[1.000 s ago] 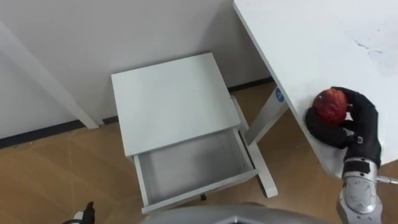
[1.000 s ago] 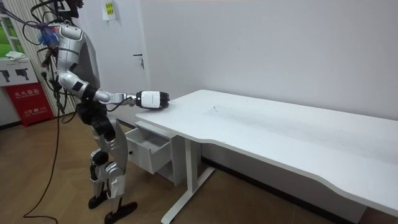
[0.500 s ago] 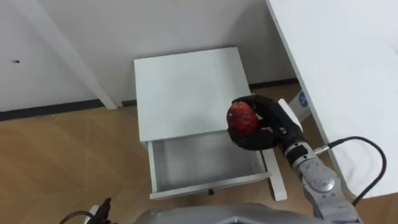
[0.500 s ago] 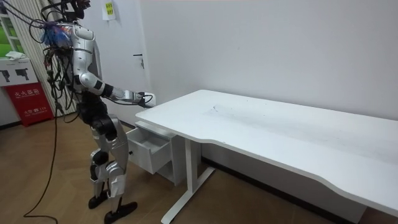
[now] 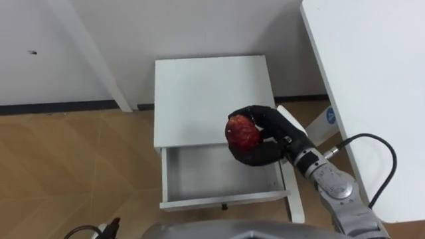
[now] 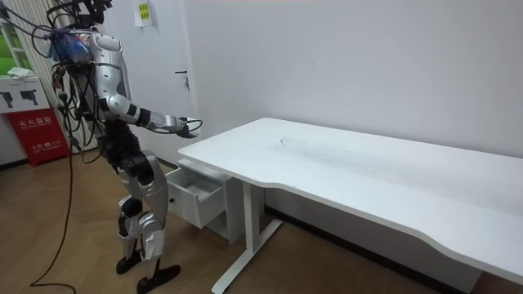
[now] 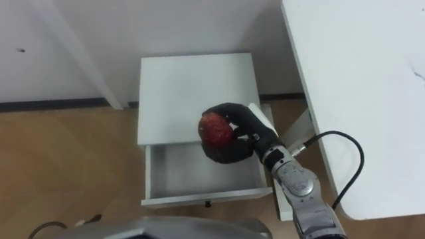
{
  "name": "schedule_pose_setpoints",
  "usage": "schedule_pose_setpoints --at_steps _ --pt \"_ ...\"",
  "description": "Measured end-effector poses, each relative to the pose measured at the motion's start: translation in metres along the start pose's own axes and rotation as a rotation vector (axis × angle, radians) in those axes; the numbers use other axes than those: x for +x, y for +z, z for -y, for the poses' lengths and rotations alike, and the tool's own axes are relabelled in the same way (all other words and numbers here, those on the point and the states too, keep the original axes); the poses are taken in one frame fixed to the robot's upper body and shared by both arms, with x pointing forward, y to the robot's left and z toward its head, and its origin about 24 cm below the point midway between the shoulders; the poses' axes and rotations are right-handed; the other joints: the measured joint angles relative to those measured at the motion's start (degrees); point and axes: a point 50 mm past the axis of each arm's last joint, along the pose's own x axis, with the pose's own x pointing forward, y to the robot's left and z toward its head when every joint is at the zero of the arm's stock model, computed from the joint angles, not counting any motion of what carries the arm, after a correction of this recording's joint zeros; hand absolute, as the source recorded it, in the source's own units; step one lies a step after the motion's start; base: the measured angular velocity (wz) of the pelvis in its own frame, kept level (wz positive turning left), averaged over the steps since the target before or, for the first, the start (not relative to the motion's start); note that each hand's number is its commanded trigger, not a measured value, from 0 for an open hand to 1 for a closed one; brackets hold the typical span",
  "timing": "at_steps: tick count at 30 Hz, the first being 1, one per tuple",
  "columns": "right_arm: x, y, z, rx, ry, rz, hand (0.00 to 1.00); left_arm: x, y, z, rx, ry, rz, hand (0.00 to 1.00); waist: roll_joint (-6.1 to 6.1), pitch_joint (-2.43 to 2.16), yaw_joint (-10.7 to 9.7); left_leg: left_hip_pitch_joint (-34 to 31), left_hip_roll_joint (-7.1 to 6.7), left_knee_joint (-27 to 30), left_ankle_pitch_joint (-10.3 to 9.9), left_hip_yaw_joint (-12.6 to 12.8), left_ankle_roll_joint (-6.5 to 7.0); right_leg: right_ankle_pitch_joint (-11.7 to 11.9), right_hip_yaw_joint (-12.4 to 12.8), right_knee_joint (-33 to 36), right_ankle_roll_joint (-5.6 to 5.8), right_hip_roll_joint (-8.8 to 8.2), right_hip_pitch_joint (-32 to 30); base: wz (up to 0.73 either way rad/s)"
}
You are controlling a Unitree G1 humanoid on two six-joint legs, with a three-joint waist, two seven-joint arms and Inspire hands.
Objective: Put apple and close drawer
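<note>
Apple (image 5: pixel 243 132) clasped in curled fingers of right hand (image 5: pixel 272 137), above open white drawer (image 5: pixel 212 174); blue sticker (image 5: pixel 330 117) on desk leg (image 5: pixel 317 131), print unreadable.

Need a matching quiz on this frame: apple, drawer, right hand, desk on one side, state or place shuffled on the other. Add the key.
Column A
1. apple
2. drawer
3. right hand
4. desk

Column B
a. pulled open
b. fingers curled round the fruit
c. red, held up near the front of the cabinet
d. white, along the eye view's right side

Pairs: 1-c, 2-a, 3-b, 4-d
</note>
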Motion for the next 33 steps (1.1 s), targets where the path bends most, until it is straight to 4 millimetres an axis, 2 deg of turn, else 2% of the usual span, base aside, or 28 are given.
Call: schedule_pose_setpoints --at_steps 11,20,33 --pt "0.0001 0.0006 -0.0003 -0.001 0.006 0.003 0.0 0.0003 0.001 -0.0005 0.0 0.001 0.001 0.0 -0.05 0.06 -0.18 -0.42 -0.32 0.64 0.06 -0.29 0.2 0.0 -0.11 0.34 0.01 -0.32 -0.06 0.01" --pt "-0.0007 -0.0007 -0.0016 -0.009 0.01 -0.006 0.0 0.0011 0.0049 -0.0019 0.001 0.005 0.014 0.0 0.13 0.06 -0.42 -1.22 -0.43 0.86 0.07 -1.57 0.21 0.0 -1.16 -0.11 0.01 -0.31 -0.03 0.07" --pt "-0.0031 -0.0032 -0.0006 -0.036 0.014 -0.022 0.0 0.0017 0.0068 -0.0026 0.001 0.007 0.019 0.0 1.04 0.08 -0.36 -1.09 -0.54 0.56 0.08 -2.13 0.24 0.0 -1.7 -0.55 0.02 -0.35 0.43 0.02"
